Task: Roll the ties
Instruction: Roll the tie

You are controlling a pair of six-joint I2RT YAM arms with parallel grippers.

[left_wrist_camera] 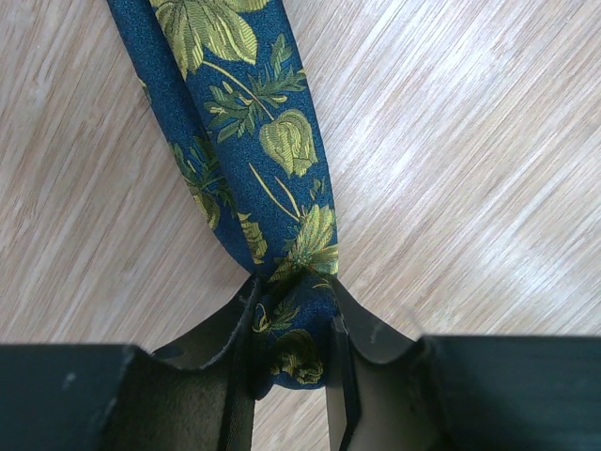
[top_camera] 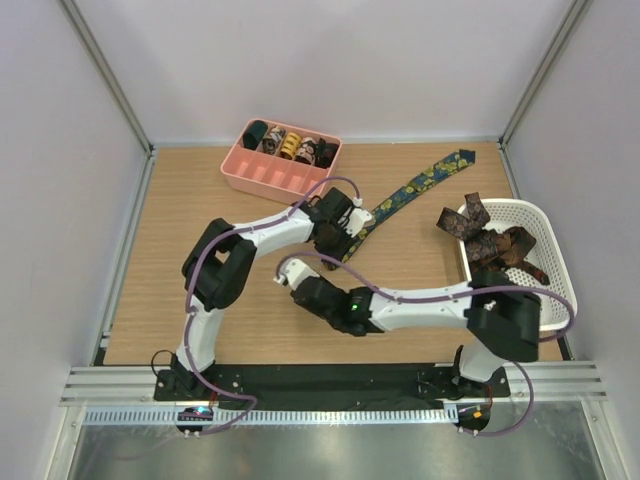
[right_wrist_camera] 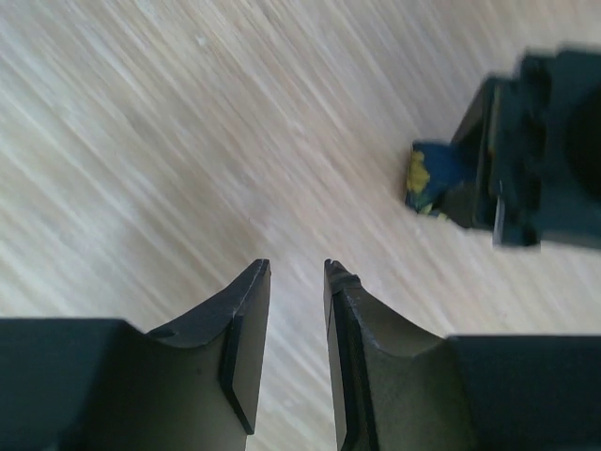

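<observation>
One navy tie pinched in left tool, right tool ajar

Tray at the back of the table, coiled ties in its far row. Basket on the right, loose ties in it. Between them a long tie lies slantwise, near end in the left gripper; right gripper just in front.

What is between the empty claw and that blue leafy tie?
Only bare wooden table separates the right gripper from the tie, seen in the right wrist view.
</observation>
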